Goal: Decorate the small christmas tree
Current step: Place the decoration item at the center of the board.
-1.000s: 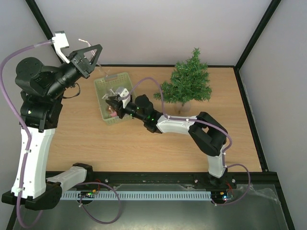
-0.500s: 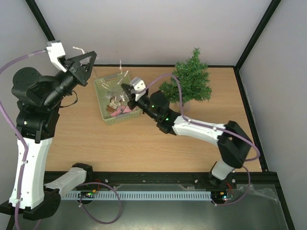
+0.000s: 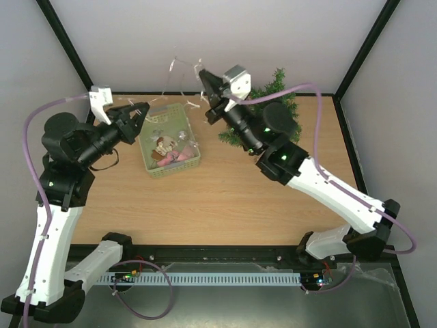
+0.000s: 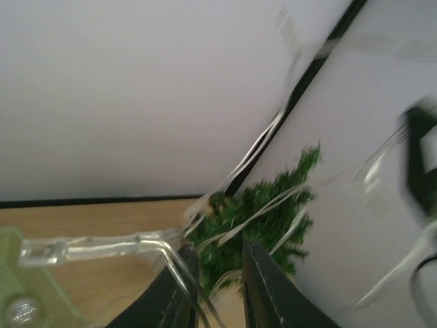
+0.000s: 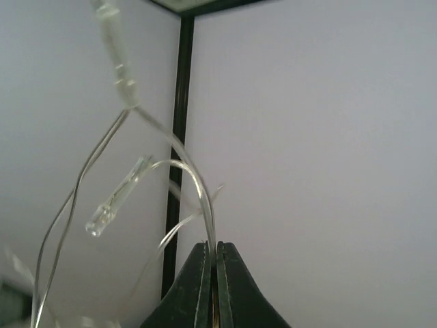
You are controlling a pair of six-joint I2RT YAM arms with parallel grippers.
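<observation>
The basket (image 3: pixel 177 169) sits left of centre on the table (image 3: pixel 225 198), its far rim close to the table's far edge. The tree (image 3: pixel 283 92) stands to the basket's right, also hard against that far edge and apart from the basket, with a strip of bare wood between them. The right arm crosses in front of the tree and hides its middle. In the left wrist view the tree (image 4: pixel 259 212) shows dark green behind strands of wire.

The right gripper (image 3: pixel 203 72) is raised high over the table's far edge, above and just right of the basket's far right corner. Its jaws are pressed together on the string (image 3: pixel 179 65), a thin clear wire with small bulbs. In the right wrist view the string (image 5: pixel 198 184) rises from the closed tips (image 5: pixel 216 249) and loops off to the left with a bulb hanging free.

The left gripper (image 3: pixel 142 109) hangs just beyond the basket's far left corner, pointing right along the far rim. Its jaws stand narrowly apart (image 4: pixel 218 249), and the string (image 4: pixel 102 247) runs loose through the gap, lying against the left finger, not pinched.

Ornaments (image 3: pixel 167 152) lie in the basket. On the basket's near side, bare wood runs to the table's near edge. To its left only a narrow band is left before the edge.
</observation>
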